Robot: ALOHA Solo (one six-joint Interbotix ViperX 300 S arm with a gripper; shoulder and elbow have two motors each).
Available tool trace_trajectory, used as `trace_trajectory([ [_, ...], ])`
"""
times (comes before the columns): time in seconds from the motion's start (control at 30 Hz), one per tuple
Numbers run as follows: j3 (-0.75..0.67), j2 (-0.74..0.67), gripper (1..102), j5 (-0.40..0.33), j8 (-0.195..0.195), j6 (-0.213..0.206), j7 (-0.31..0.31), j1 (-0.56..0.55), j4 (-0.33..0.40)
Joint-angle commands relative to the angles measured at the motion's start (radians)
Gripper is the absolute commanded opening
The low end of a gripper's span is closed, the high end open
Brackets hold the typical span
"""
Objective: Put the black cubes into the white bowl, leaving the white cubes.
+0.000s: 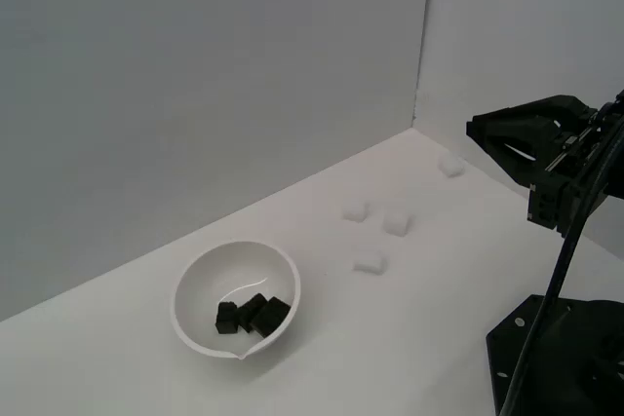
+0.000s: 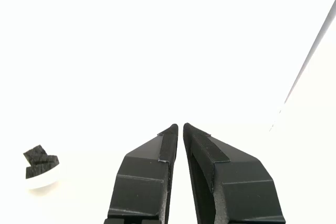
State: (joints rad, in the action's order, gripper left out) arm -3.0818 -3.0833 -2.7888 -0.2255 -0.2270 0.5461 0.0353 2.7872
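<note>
A: State the condition of the gripper [image 2: 180, 126]

B: Closed and empty. In the wrist view the two black fingers [image 2: 144, 174] meet at their tips, with only a thin seam between them and nothing in it. In the exterior view the gripper [image 1: 476, 130] sits at the right edge of the frame, raised above the white table [image 1: 117, 367] and pointing toward the frame's left

A: Locate the white cubes

B: Four white cubes rest on the table, all outside the bowl. One [image 1: 450, 167] lies just below and left of the gripper tip in the exterior view, near the corner where the walls meet. Three more form a loose cluster right of frame centre: one [image 1: 356, 210], one [image 1: 395, 222] just to its right, and one [image 1: 370, 263] below them. All are faint against the surface

A: Locate the white bowl and the black cubes

B: The white bowl [image 1: 200, 275] stands in the lower left of the exterior frame, well apart from the gripper. The three black cubes [image 1: 252, 314] lie together on its floor, touching one another. The wrist view shows the bowl [image 2: 43, 180] with dark cubes [image 2: 39, 161] inside, though overexposure prevents a count there
</note>
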Motion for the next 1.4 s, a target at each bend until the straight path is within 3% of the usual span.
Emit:
trace_trajectory([
  [0.0, -0.023, -0.017, 3, -0.002, -0.012, -0.014, 0.014, 0.015, 0.002],
  [0.7, -0.236, -0.232, 3, -0.017, -0.009, -0.014, 0.032, 0.014, 0.018],
  [1.37, -0.321, -0.319, 3, -0.021, -0.009, -0.014, 0.041, 0.015, 0.025],
])
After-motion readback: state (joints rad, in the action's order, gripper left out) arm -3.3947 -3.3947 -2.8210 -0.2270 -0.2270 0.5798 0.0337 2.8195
